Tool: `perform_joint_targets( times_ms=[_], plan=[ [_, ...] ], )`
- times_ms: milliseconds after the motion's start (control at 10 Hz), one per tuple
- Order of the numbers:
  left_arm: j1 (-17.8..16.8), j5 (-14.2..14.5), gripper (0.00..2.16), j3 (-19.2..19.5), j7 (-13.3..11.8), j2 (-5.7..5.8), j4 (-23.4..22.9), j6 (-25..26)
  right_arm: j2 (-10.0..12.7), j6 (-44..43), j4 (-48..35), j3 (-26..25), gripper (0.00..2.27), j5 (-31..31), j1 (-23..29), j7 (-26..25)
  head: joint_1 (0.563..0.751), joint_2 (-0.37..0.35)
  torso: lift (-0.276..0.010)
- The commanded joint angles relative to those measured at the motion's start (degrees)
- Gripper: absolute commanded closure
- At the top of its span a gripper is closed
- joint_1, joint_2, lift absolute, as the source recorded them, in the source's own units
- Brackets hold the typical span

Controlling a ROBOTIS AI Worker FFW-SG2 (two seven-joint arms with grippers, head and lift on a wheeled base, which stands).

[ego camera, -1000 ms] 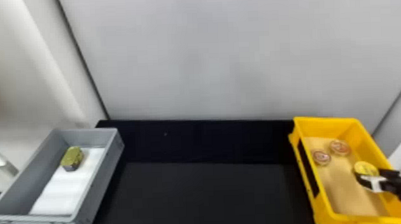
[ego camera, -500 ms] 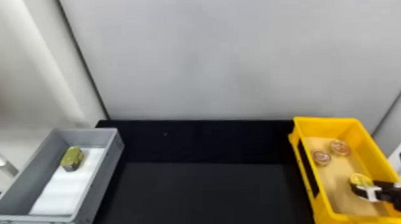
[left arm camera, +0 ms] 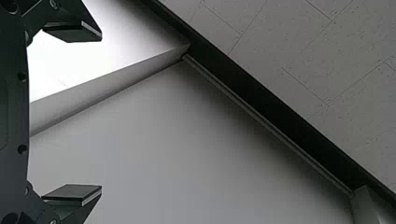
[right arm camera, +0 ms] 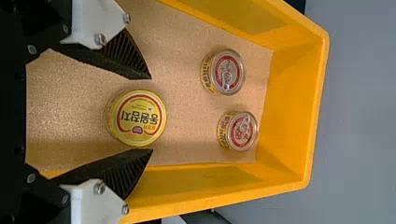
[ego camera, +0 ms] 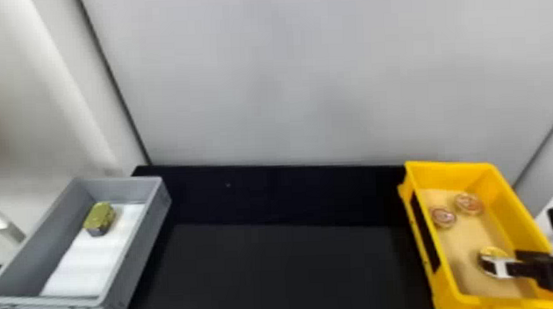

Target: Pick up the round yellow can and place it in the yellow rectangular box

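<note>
R gripper (ego camera: 501, 267) over yellow rectangular box (ego camera: 449, 165), fingers apart, round yellow can (right arm camera: 139, 116) on box floor, btwn fingertips; 2 smaller cans (right arm camera: 227, 72) nearby; L gripper (left arm camera: 102, 113) apart too; gold-green block (ego camera: 99, 217) in grey bin (ego camera: 118, 183)

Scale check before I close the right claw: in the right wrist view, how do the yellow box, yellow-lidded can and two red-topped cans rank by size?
1. Yellow box
2. Yellow-lidded can
3. Red-topped cans: too alike to rank

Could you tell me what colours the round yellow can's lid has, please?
The lid is mainly yellow with a red ring, seen best in the right wrist view.
</note>
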Motion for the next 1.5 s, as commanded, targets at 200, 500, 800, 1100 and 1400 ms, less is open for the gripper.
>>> perform_joint_targets(
  times_ms=[200,500,800,1100,1400],
  plan=[
    [0.8,0.0,0.13,0.7,0.0,-0.01,0.0,-0.5,-0.7,-1.2,-0.2,1.5,0.10,-2.0,-0.3,0.0,0.663,0.054,-0.010],
    [1.4,0.0,0.13,1.0,0.0,-0.01,-0.1,-0.7,-1.6,-0.7,-12.5,1.8,0.11,-1.5,0.9,-0.5,0.663,0.054,-0.010],
    [1.6,0.0,0.13,1.2,0.0,-0.45,0.0,-0.7,-1.8,3.8,-36.3,-1.1,0.11,2.4,4.0,-6.4,0.663,0.054,-0.010],
    [1.7,0.0,0.13,1.4,0.0,-0.81,0.4,-0.7,-1.5,-12.6,-51.9,0.6,0.11,7.6,6.4,-36.2,0.663,0.054,-0.010],
    [1.7,-0.1,0.13,1.5,0.4,-1.51,0.9,-0.8,-1.6,-25.8,-58.4,0.4,0.11,17.9,1.1,-48.6,0.663,0.054,-0.010]
  ],
)
